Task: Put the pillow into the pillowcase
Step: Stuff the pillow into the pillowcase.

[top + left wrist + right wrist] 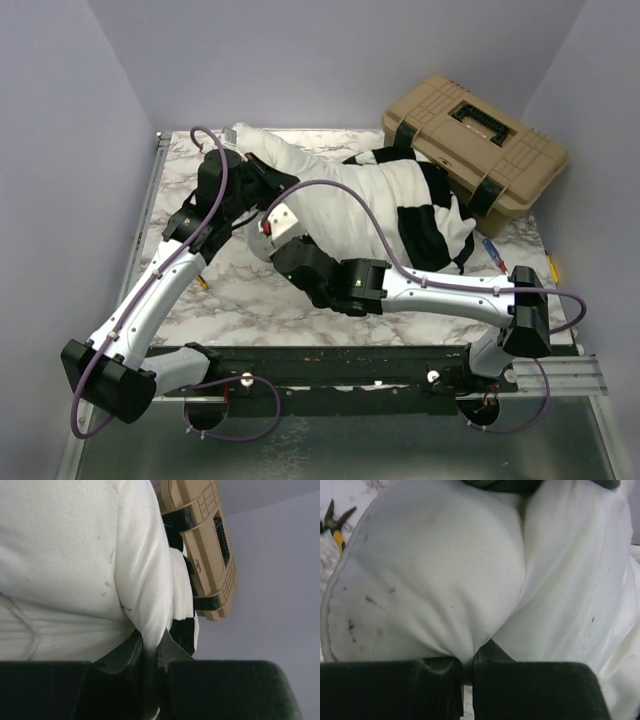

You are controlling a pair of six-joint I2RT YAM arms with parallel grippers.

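Observation:
The white pillow [330,195] stretches over the marble table from back left to right, its left end held up. Its right part sits inside the black-and-white checked pillowcase [425,215], and its left end is bare. My left gripper [262,185] is at that bare end, shut on a fold of the pillow [150,625]. The checked pillowcase [184,630] shows just beyond the fold. My right gripper [270,228] is at the near-left corner, jaws shut on a pinch of the pillow [465,645]. The pillow fills most of both wrist views.
A tan toolbox [475,140] stands at the back right, touching the pillowcase. Yellow-handled pliers [335,522] lie on the table left of the pillow. Small tools [495,255] lie near the right edge. Purple walls close in the left, back and right sides.

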